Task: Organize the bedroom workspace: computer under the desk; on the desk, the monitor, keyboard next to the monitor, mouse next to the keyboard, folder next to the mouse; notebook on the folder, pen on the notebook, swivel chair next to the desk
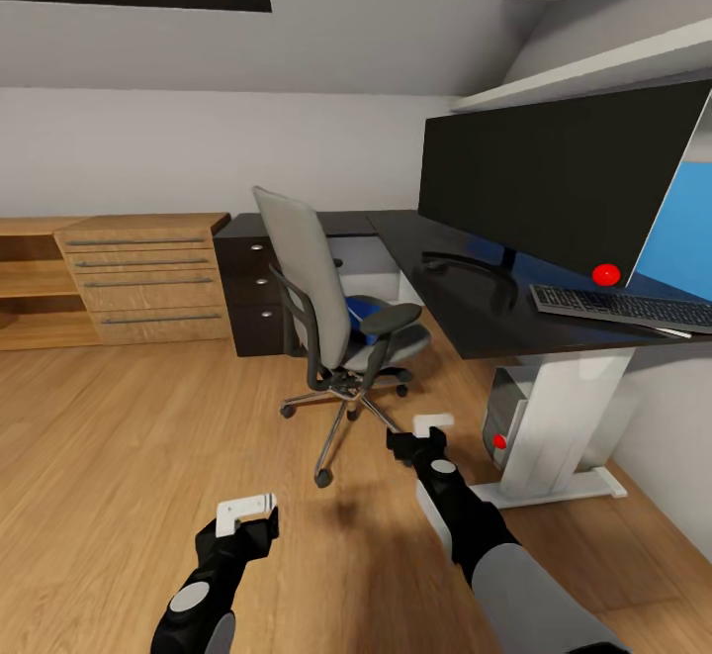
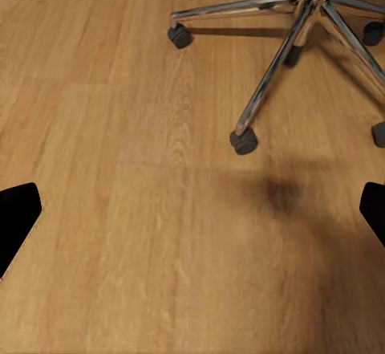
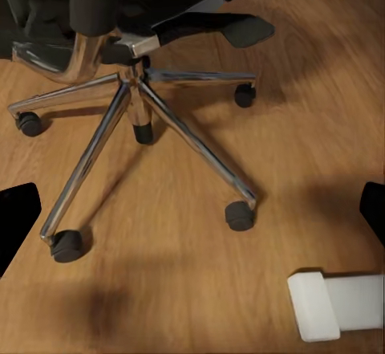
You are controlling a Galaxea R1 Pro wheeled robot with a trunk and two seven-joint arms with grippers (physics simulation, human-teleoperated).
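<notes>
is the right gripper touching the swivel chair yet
Apart. In the head view the right gripper hangs over bare wood floor short of the swivel chair. The right wrist view shows open floor between the fingertips and the chair's nearest caster.

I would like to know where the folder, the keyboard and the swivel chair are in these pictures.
folder point(image 1: 362, 315): head view, on the blue cover lying on the chair seat.
keyboard point(image 1: 621, 305): head view, on its black keys, on the desk.
swivel chair point(image 1: 300, 258): head view, on the grey backrest.
</notes>
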